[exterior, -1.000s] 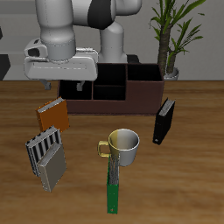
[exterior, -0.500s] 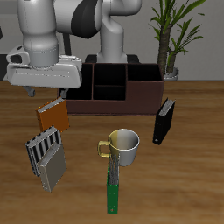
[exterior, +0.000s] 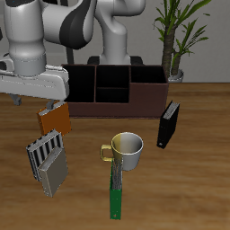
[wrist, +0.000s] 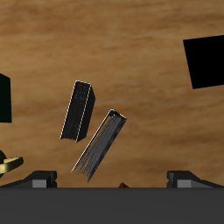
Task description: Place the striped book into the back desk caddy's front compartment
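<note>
The striped book (exterior: 42, 148) leans upright on the table's left side, its light and dark grey stripes facing forward; it also shows as the streaked grey book (wrist: 101, 144). My gripper (exterior: 36, 101) hangs open and empty above and behind it, over the orange-brown book (exterior: 54, 118). Both fingertips (wrist: 39, 179) stand wide apart with nothing between them. The back desk caddy (exterior: 148, 97) is a long dark brown box farther back. Its front compartment (exterior: 112, 93) is a small black-lined cell in the middle section.
A plain grey book (exterior: 54, 172) (wrist: 77, 111) stands just in front of the striped one. A white mug (exterior: 128, 151) with a yellow handle and a green book stand nearer the front, and a black book farther back on the right. A potted plant (exterior: 175, 36) rises behind the caddy.
My arm has swung sideways from in front of the caddy to above the orange-brown book, toward the grey books. The gripper stayed open. No object moved.
</note>
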### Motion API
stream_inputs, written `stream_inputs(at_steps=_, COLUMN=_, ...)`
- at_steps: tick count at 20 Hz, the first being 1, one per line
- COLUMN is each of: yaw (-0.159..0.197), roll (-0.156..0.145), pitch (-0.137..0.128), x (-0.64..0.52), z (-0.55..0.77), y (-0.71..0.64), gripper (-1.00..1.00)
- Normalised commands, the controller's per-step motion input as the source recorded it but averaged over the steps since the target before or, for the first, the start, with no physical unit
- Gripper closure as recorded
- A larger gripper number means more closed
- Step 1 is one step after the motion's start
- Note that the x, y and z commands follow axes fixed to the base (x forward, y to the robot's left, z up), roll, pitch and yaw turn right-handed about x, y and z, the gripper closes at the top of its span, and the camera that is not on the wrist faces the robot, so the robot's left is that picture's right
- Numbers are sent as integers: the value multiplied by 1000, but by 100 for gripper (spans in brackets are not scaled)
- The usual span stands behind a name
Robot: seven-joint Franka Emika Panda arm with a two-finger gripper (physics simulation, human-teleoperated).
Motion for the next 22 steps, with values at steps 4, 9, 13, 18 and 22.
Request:
stream_inputs(at_steps=4, yaw=-33, roll=-19, pitch=7, x=117, z=-296, y=30, gripper=-100)
stream_inputs(at_steps=9, yaw=7, roll=32, pitch=0, x=1, z=-342, y=177, gripper=-100)
stream_inputs(at_steps=13, yaw=-27, roll=1, pitch=5, x=0, z=-174, y=10, gripper=-100)
stream_inputs(at_steps=18, yaw=-17, roll=-16, pitch=30, x=42, z=-299, y=-86, gripper=-100)
stream_inputs(at_steps=22, yaw=-23, roll=-2, pitch=19, x=50, z=-255, y=-23, gripper=-100)
